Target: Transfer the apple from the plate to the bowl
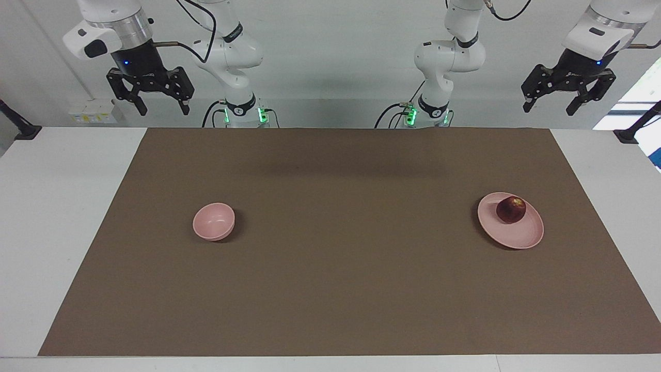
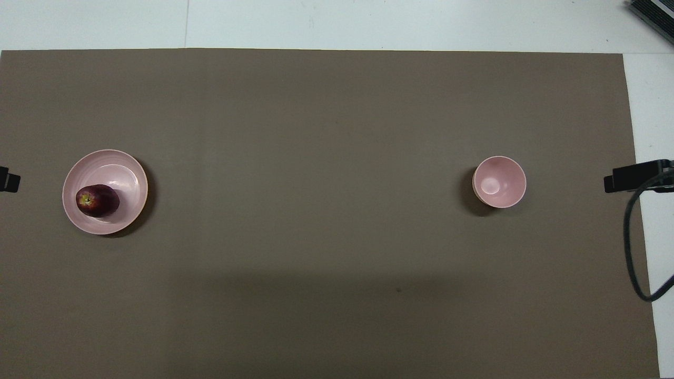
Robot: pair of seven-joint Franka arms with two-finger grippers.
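A dark red apple (image 1: 511,209) (image 2: 97,200) rests on the wide pink plate (image 1: 518,238) (image 2: 129,171), toward the left arm's end of the table. Its spot is on the plate's side nearer the robots. The small deep pink bowl (image 1: 214,221) (image 2: 499,181) stands with nothing in it toward the right arm's end. My left gripper (image 1: 549,110) hangs high over the table's edge at the robots' end, open with nothing between its fingers. My right gripper (image 1: 163,110) hangs likewise at its own end, open and holding nothing. The right gripper shows at the edge of the overhead view.
A brown mat (image 1: 330,289) covers most of the white table (image 1: 51,206). Black stands sit at both ends of the table (image 1: 632,133) (image 1: 20,129), one with a cable (image 2: 634,247).
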